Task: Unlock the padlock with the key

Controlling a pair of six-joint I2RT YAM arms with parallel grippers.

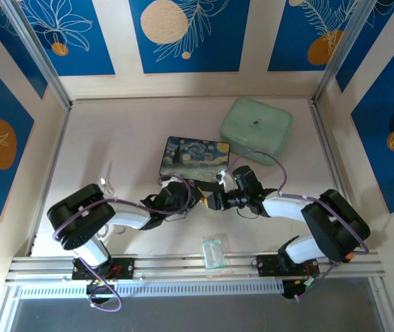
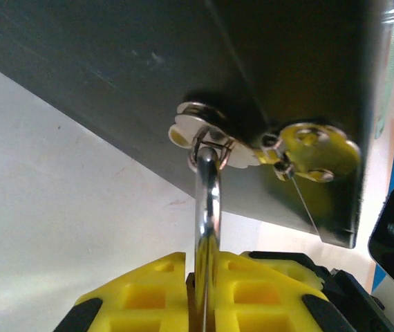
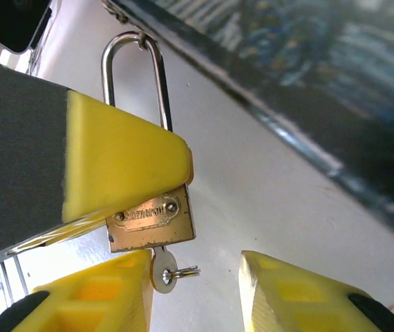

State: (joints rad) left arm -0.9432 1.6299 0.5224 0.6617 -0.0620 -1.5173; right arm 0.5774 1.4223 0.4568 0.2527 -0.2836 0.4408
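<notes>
The brass padlock (image 3: pixel 153 220) hangs by its silver shackle (image 3: pixel 130 66) from the clasp (image 2: pixel 205 135) of the starry-night box (image 1: pixel 197 158). My left gripper (image 2: pixel 207 277) is shut on the padlock, and the shackle (image 2: pixel 209 200) rises from between its yellow fingers (image 3: pixel 114 159). The small silver key (image 3: pixel 162 268) sticks out of the padlock's underside with a thin ring through its head. My right gripper (image 3: pixel 193 270) is open just below. The key head lies against its left finger (image 3: pixel 100 297), while the right finger (image 3: pixel 294 290) stands well apart. Both grippers meet at the box's near edge (image 1: pixel 207 198).
A mint-green case (image 1: pixel 256 129) sits behind the box to the right. A clear plastic packet (image 1: pixel 214 250) lies by the front rail between the arm bases. A second round clasp piece (image 2: pixel 314 149) hangs on the box beside the shackle.
</notes>
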